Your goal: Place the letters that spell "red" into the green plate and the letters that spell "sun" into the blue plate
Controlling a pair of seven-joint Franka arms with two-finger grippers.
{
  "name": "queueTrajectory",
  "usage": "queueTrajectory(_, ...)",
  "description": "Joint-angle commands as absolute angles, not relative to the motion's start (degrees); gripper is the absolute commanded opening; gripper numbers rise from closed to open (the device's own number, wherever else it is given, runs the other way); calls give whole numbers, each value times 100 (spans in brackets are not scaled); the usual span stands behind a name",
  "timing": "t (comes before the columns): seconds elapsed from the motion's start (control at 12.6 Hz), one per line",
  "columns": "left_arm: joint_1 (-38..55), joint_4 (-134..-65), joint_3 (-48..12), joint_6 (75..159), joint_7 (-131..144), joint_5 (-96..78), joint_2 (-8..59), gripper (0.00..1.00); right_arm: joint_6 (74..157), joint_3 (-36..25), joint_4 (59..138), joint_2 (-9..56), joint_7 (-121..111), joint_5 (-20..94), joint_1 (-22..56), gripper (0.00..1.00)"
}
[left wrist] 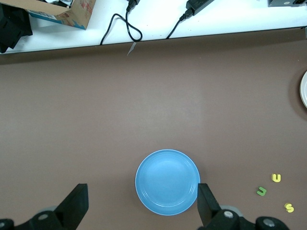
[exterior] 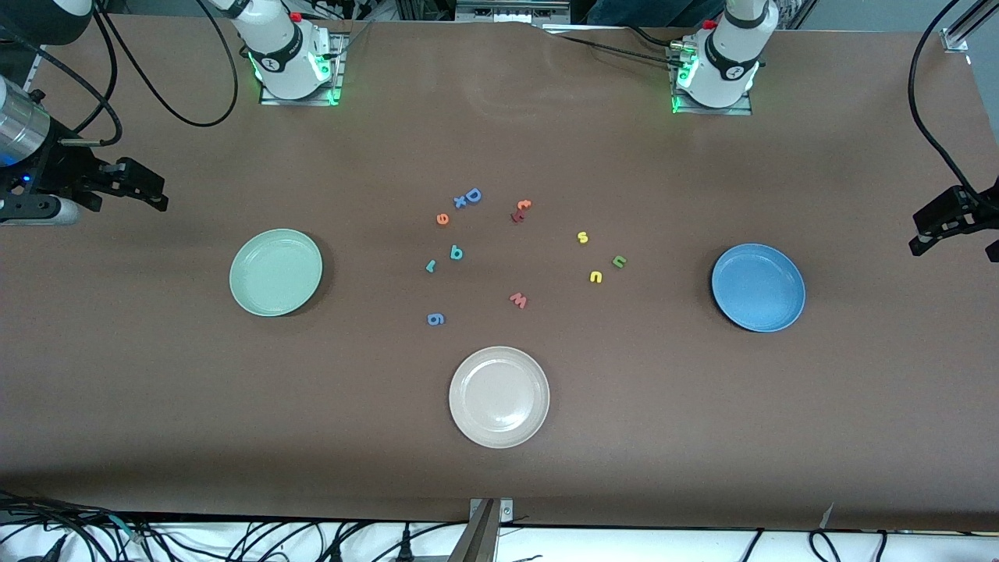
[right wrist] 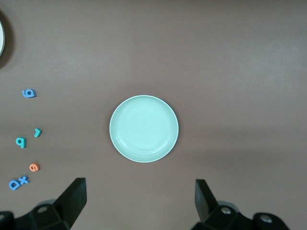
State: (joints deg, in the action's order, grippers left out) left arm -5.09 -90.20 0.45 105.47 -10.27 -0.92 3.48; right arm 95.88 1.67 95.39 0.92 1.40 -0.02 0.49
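The green plate (exterior: 275, 272) lies toward the right arm's end of the table and the blue plate (exterior: 758, 286) toward the left arm's end. Between them lie the orange e (exterior: 442, 219), teal d (exterior: 456, 252) and teal r (exterior: 431, 266). Closer to the blue plate are the yellow s (exterior: 582, 237), green u/n (exterior: 619, 261) and yellow u/n (exterior: 595, 276). My left gripper (left wrist: 141, 194) hangs open and empty high over the blue plate's side of the table. My right gripper (right wrist: 139, 189) hangs open and empty high beside the green plate.
A cream-white plate (exterior: 499, 396) sits nearer the front camera than the letters. Other loose letters: blue D (exterior: 473, 195), blue x (exterior: 460, 201), orange t (exterior: 523, 205), pink w (exterior: 518, 300) and a blue letter (exterior: 435, 318). Cables run along the table's edge.
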Motion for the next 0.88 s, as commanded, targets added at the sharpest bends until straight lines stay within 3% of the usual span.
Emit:
queueTrajectory(0.0,-501,-8851,26,10415,-1037,-158,404,100,9624,158,9475,158,158,-62,53,100)
queueTrajectory(0.8,-501,-8894,-44,10319,-1072,-167,273,100,9633,158,9475,158,158,-62,62,100)
